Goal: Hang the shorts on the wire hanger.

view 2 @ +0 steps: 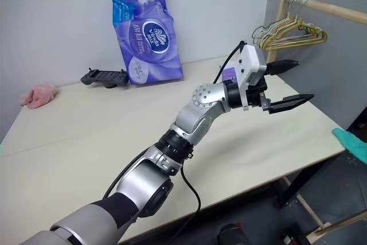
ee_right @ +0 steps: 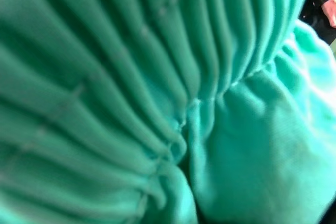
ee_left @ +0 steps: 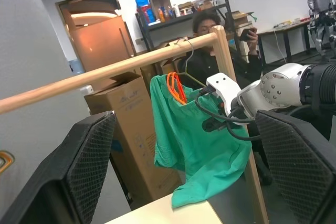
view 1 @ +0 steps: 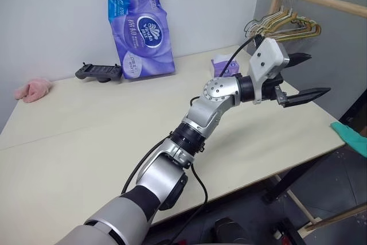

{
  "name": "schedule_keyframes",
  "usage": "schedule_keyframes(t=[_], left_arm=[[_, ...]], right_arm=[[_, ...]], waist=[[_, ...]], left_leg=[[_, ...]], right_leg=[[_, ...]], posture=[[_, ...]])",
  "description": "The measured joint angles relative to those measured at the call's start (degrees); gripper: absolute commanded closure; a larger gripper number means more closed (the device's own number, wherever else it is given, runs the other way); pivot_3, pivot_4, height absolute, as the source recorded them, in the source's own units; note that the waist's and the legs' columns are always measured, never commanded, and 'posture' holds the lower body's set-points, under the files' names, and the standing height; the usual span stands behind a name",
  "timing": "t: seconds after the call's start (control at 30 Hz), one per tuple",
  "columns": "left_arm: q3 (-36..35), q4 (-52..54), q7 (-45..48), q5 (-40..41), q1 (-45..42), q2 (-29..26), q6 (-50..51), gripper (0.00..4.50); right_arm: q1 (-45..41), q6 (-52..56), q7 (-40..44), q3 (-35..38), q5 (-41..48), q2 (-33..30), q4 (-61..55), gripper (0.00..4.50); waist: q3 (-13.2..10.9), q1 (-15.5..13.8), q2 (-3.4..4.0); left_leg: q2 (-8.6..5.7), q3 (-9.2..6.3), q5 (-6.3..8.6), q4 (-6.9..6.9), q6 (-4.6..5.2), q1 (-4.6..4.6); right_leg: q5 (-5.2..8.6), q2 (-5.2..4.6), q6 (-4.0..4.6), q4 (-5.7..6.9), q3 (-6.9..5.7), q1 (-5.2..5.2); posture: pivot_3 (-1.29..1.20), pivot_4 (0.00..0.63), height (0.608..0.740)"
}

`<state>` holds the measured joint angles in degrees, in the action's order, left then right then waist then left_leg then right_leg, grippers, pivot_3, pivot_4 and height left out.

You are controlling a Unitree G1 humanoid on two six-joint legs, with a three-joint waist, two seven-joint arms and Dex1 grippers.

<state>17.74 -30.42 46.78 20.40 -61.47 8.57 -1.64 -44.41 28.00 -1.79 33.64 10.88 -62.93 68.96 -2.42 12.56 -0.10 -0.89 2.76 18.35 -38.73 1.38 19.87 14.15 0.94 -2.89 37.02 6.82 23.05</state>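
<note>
The teal-green shorts (ee_left: 194, 140) hang from the wire hanger (ee_left: 190, 77), whose hook sits over the wooden rail (ee_left: 105, 72). Their orange drawstring (ee_left: 176, 87) loops at the waistband, and their lower hem droops by the table corner. In the head views a bit of the shorts (view 1: 351, 135) shows at the far right. My right gripper (ee_left: 212, 124) is right against the shorts' waist, and the gathered waistband (ee_right: 131, 93) looms close in the right wrist view. My left gripper (view 1: 318, 74) stands open and empty above the table's right end, pointing toward the rail.
A bunch of yellow-green hangers (view 1: 287, 27) hangs on the rail beyond the table (view 1: 86, 142). On the table are a purple tissue pack (view 1: 140, 32), black controller (view 1: 98, 73), pink cloth (view 1: 32, 90) and small purple box (view 1: 225, 66). A person (ee_left: 210, 24) and cardboard box (ee_left: 126, 129) are behind the rail.
</note>
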Motion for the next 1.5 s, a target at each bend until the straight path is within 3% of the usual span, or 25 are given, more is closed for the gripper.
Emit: schedule_keyframes(t=[0.57, 1.07, 1.23, 1.5], left_arm=[[0.1, 0.8, 0.0, 0.0, 0.0, 0.0, 0.1, 0.0], [0.2, 0.8, 0.1, 0.0, 0.0, 0.0, 0.2, 0.0], [0.2, 0.8, 0.1, 0.0, 0.0, 0.0, 0.2, 0.0], [0.2, 0.8, 0.1, 0.0, 0.0, 0.0, 0.2, 0.0]], right_arm=[[2.4, 0.7, -1.1, 0.0, 1.7, 0.1, -0.9, 0.01], [7.5, 8.1, -3.5, 1.1, 4.0, 4.0, -14.1, 0.01], [8.1, 8.2, -3.9, 2.4, 4.4, 4.0, -14.2, 1.22], [7.9, 7.6, -3.7, 2.7, 4.4, 4.0, -14.2, 4.19]], waist=[[0.0, 0.0, 0.0], [0.0, -0.2, 0.0], [0.0, -0.1, 0.0], [0.0, -0.1, 0.0]], left_leg=[[-0.34, 0.38, 0.19, -0.08, 0.34, -0.03], [-0.35, 0.37, 0.2, -0.09, 0.36, -0.02], [-0.35, 0.44, 0.22, -0.1, 0.39, -0.04], [-0.36, 0.47, 0.24, -0.1, 0.43, -0.04]], right_leg=[[0.0, -0.1, -0.45, -0.05, 0.62, 0.0], [-0.01, -0.11, -0.5, -0.05, 0.73, 0.0], [-0.02, -0.11, -0.51, -0.04, 0.78, 0.0], [-0.02, -0.11, -0.55, -0.05, 0.83, 0.0]], posture=[[-0.17, 0.0, 0.74], [-0.19, 0.005, 0.74], [-0.19, 0.008, 0.74], [-0.18, 0.01, 0.74]])
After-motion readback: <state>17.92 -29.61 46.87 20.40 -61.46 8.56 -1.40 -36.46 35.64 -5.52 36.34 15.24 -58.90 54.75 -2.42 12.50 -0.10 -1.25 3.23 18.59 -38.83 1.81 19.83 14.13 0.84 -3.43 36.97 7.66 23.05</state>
